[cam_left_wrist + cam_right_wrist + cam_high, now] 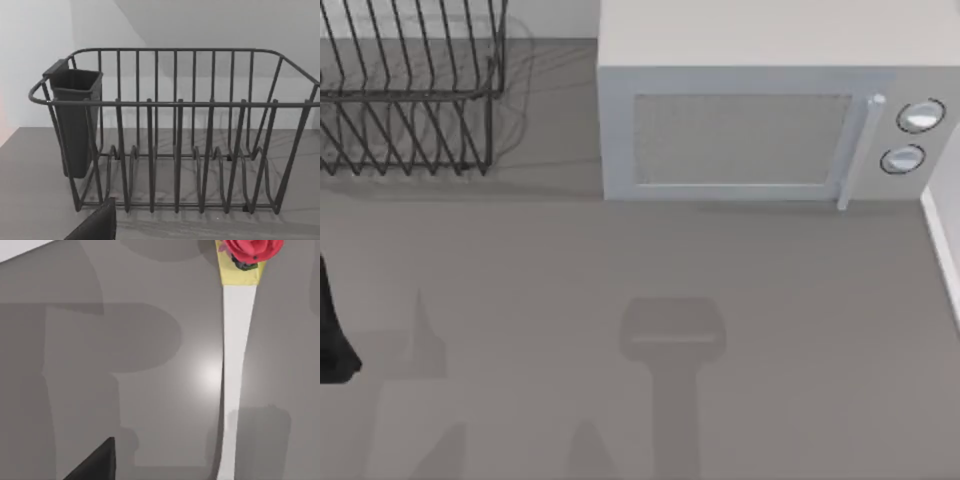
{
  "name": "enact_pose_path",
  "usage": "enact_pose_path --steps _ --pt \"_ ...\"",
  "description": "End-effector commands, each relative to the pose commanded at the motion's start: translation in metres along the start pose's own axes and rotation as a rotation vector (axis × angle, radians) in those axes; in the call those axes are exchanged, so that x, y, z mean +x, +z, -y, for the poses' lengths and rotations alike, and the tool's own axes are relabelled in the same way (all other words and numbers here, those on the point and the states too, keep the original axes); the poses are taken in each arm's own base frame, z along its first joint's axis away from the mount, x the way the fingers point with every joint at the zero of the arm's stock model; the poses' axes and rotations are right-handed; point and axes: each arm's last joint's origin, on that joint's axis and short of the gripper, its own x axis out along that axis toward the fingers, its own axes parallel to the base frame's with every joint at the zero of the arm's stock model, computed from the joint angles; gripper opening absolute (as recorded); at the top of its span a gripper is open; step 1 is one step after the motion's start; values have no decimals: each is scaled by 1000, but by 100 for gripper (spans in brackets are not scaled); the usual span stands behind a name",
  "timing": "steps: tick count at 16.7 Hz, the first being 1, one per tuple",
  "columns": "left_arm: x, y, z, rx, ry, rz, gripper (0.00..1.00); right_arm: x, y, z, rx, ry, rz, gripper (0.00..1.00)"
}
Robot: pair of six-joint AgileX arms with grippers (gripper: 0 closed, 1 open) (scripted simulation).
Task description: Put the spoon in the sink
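The slim white spoon handle (235, 360), capped by a yellow collar and red flower (251, 249), lies flat on the grey table (620, 260) beneath the right wrist. Whether either gripper is open, I cannot tell, but neither is holding anything. A badly centred grasp could skid the thin handle away, and with no sink in sight it could end up at the black wire dish rack (180, 130) instead.

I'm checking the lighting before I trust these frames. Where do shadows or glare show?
Top view: soft arm-shaped shadows on the table, and the dish rack casts thin line shadows. Left wrist view: rack wire shadows on the tabletop beneath it. Right wrist view: blocky shadows and a bright glare spot beside the spoon handle.
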Motion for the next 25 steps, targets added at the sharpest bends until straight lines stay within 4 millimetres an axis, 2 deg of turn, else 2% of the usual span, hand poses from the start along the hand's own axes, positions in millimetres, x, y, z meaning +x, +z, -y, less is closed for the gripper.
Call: enact_pose_path --steps 5,7,9,12,25 --pt "0 0 0 0 0 0 100 57 3 1 0 -5 19 100" --pt "0 0 0 0 0 0 100 74 0 1 0 -3 11 100" --pt "0 0 0 0 0 0 100 81 -2 0 0 -1 5 100" --pt "0 0 0 0 0 0 100 81 -2 0 0 -1 4 100" --pt "0 0 0 0 0 0 100 81 -2 0 0 -1 4 2"
